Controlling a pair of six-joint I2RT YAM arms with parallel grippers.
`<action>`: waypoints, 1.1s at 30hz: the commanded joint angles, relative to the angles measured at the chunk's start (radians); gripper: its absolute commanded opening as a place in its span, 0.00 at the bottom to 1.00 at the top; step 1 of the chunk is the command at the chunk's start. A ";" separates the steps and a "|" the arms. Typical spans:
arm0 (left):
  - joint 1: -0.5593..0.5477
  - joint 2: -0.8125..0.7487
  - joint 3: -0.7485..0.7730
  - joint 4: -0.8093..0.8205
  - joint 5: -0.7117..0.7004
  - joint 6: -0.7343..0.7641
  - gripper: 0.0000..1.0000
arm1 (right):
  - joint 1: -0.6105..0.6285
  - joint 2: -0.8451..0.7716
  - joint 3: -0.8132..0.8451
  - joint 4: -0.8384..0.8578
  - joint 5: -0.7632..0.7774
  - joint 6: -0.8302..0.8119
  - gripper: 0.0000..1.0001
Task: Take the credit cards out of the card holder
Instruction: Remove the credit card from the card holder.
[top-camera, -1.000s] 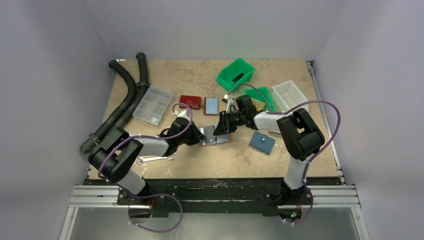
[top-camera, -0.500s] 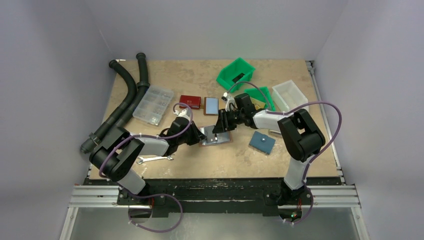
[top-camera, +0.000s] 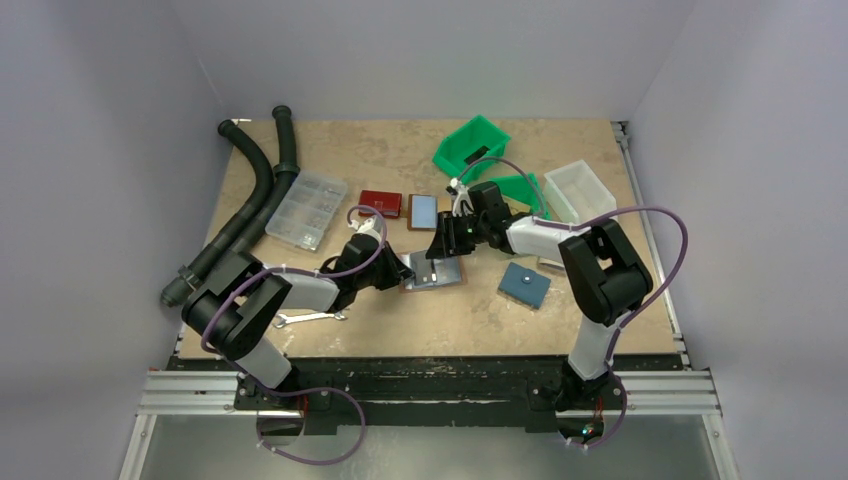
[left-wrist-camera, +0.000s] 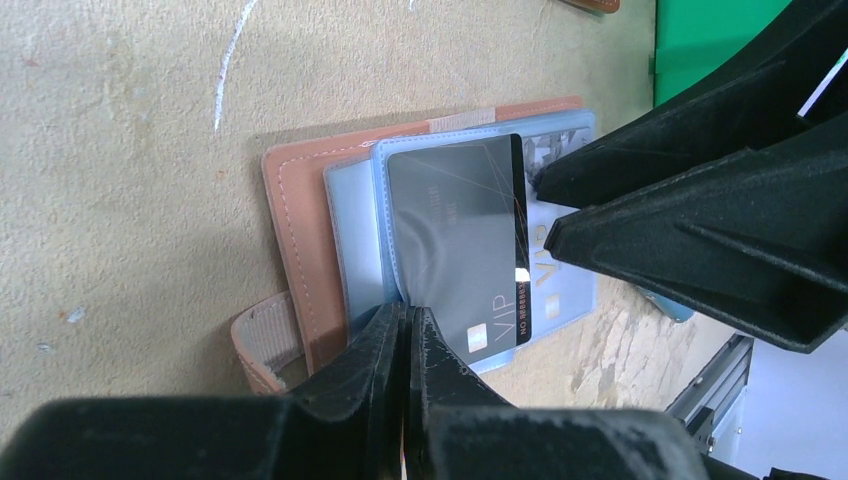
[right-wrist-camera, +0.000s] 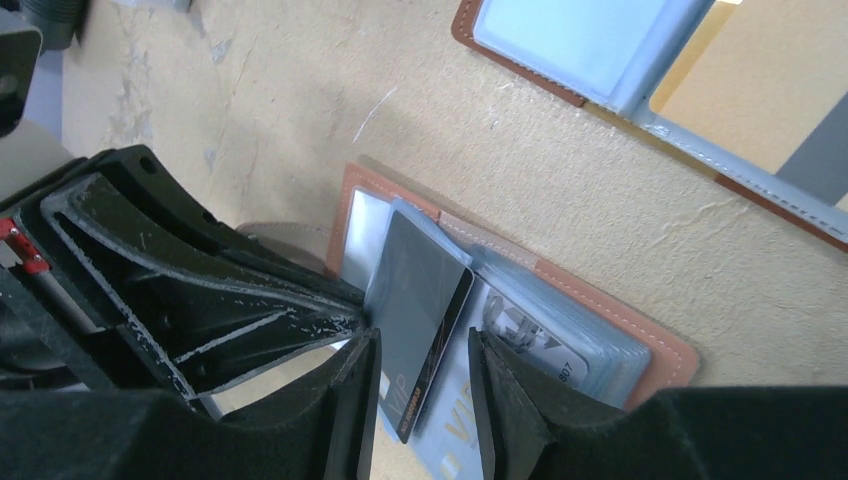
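The brown card holder (top-camera: 436, 273) lies open at the table's middle, its blue plastic sleeves (left-wrist-camera: 352, 230) fanned out. A dark grey credit card (left-wrist-camera: 455, 240) marked VIP sticks partway out of one sleeve. A light blue credit card (left-wrist-camera: 562, 288) lies under it. My left gripper (left-wrist-camera: 406, 322) is shut on the sleeve's edge beside the dark card (right-wrist-camera: 415, 295). My right gripper (right-wrist-camera: 420, 400) is open, one finger on each side of the dark card, with a gap to it on both sides. Another card (right-wrist-camera: 535, 345) sits in a sleeve further right.
A second open wallet (top-camera: 423, 210) and a red wallet (top-camera: 380, 203) lie behind the holder. A blue square pouch (top-camera: 525, 284) is to the right. Green bins (top-camera: 470, 148) and a white bin (top-camera: 580, 190) stand at the back right. A clear organiser box (top-camera: 308, 208), black hoses (top-camera: 255, 200) and a wrench (top-camera: 305, 318) are on the left.
The right gripper's jaws have spread wider and the gripper has drawn back a little toward the far side. The left gripper has stayed on the holder, pressed fully shut.
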 joint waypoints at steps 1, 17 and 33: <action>0.006 0.036 -0.011 -0.017 -0.018 0.012 0.00 | -0.002 -0.012 0.028 -0.079 0.094 0.029 0.46; 0.006 0.049 -0.048 0.080 0.027 -0.011 0.00 | 0.019 0.030 0.056 -0.128 0.077 0.094 0.42; 0.005 0.068 -0.071 0.147 0.048 -0.041 0.00 | 0.020 0.045 0.063 -0.150 0.083 0.130 0.42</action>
